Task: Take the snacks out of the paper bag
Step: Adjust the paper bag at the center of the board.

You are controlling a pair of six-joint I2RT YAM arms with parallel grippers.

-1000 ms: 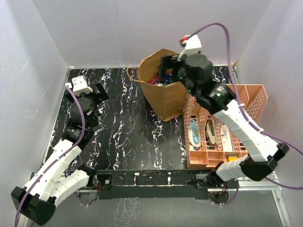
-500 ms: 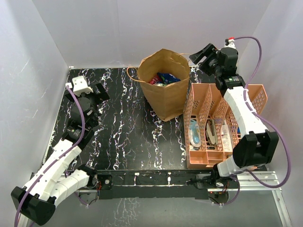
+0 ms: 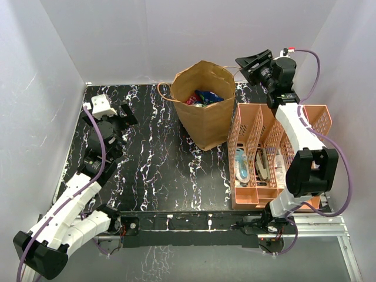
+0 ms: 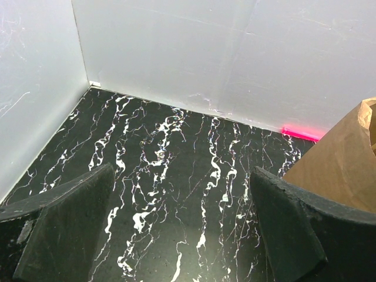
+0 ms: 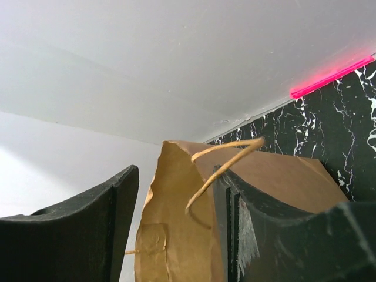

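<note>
- Standing upright at the back of the desk (image 3: 153, 164), the bag (image 3: 205, 120) has its mouth open upward, just beside the pink organiser (image 3: 242, 141).
- The snacks (image 3: 201, 97) lie inside it, below the rim. Red, blue and green packets show through the mouth; I cannot tell how many.
- The right jaws are half-closed and empty, raised near the bag's far right rim and pointing toward it, close to a twine handle (image 5: 226, 154).
- The left jaws are spread and also empty, high over the desk, well left of the bag.
- The packets look light, crinkly and slippery, probably puffed with air, so a hard squeeze could crush what is inside. A flat sealed edge or corner seems a better place to pinch than the swollen middle.
- The bag is thin paper, light and soft-walled. It will likely tip or drag along if a packet snags on its side, so steadying the rim with the other arm may help.
</note>
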